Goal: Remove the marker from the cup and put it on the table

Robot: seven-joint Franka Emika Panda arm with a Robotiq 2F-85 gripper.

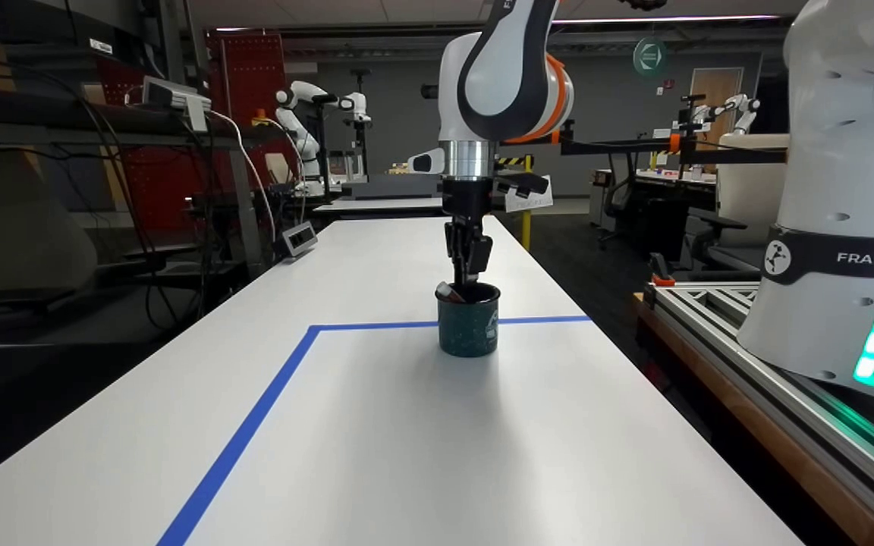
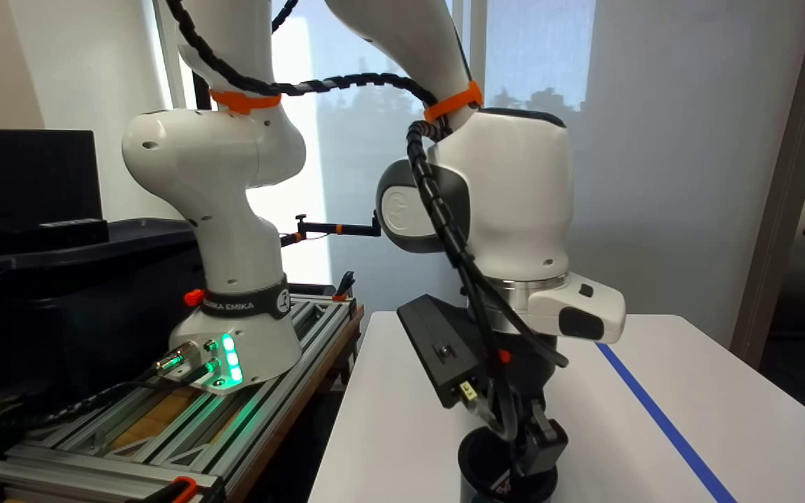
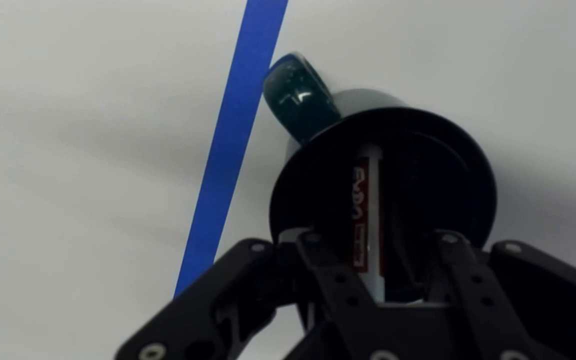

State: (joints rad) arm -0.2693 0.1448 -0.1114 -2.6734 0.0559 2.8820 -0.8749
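The dark teal cup [image 1: 469,332] stands upright on the white table [image 1: 391,432], by the blue tape. The marker [image 3: 368,215], white with a red label, leans inside the cup; its pale end [image 1: 448,292] shows at the rim in an exterior view. In the wrist view the cup's handle [image 3: 300,102] points to the upper left. My gripper [image 1: 470,274] points down over the cup with its tips at the mouth. In the wrist view its fingers [image 3: 375,237] stand apart on both sides of the marker. The fingertips are dark and partly hidden inside the cup.
Blue tape [image 1: 255,409] marks lines on the table. A small grey box [image 1: 300,239] stands at the table's far left edge in an exterior view. The robot base [image 2: 235,342] stands on a separate metal-railed bench beside the table.
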